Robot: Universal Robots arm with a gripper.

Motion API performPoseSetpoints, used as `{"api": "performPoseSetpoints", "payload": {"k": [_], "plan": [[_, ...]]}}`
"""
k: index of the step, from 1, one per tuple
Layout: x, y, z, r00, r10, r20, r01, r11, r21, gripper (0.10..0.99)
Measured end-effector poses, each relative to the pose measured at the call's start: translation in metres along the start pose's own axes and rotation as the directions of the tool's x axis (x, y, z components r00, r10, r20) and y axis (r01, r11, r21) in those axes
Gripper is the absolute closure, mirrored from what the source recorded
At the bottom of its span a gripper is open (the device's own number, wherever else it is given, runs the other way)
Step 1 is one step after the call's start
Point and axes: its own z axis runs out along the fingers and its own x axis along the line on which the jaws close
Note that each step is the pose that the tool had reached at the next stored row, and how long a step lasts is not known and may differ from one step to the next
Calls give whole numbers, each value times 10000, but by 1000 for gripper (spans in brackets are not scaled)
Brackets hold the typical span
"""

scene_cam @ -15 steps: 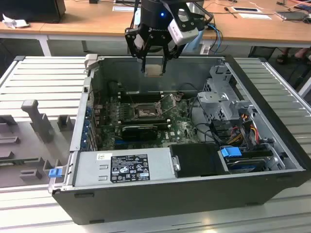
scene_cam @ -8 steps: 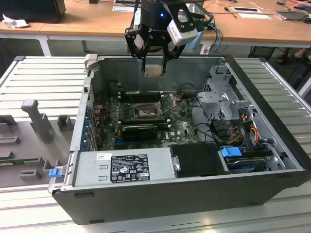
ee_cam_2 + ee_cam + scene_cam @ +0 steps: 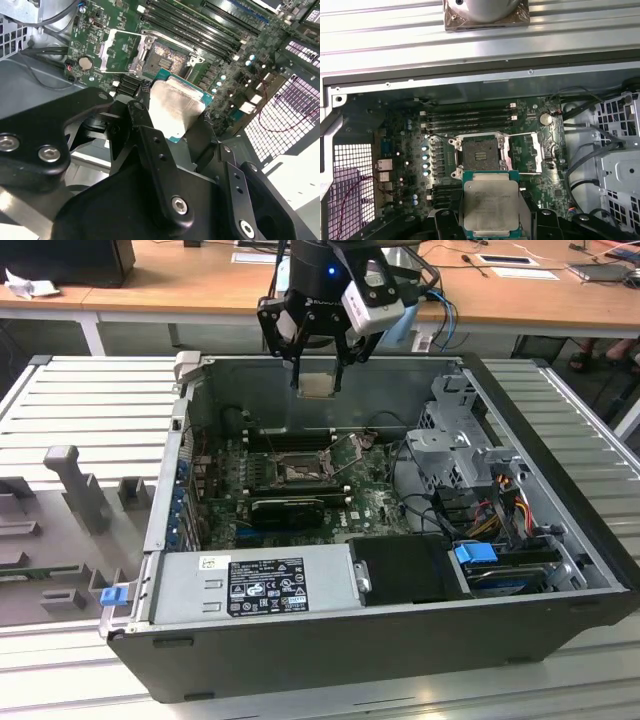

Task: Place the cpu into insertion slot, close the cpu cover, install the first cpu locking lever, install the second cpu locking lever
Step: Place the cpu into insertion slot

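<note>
My gripper [image 3: 318, 378] hangs above the open computer case, shut on the cpu [image 3: 318, 385], a flat square chip with a pale silver face. In both wrist views the cpu [image 3: 490, 205] [image 3: 175, 102] sits between the black fingers [image 3: 142, 125], held by two opposite edges. Below it on the green motherboard lies the insertion slot [image 3: 479, 155] [image 3: 167, 57] [image 3: 298, 473], uncovered, showing its brownish centre. The cpu cover [image 3: 525, 152] [image 3: 117, 50] is swung open and lies beside the slot. The cpu is well above the slot and touches nothing in the case.
Long black memory slots [image 3: 470, 117] run along one side of the socket. A grey power supply [image 3: 255, 580] fills the case's near side. A metal drive cage [image 3: 455, 445] and cable bundle [image 3: 500, 505] are at the exterior view's right. A grey moulded tray [image 3: 60, 510] lies left.
</note>
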Motion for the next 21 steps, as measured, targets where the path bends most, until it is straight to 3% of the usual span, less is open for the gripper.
{"api": "performPoseSetpoints", "payload": {"k": [21], "plan": [[0, 0, 0, 9967, 803, 72, -803, 9968, -19, 553]]}}
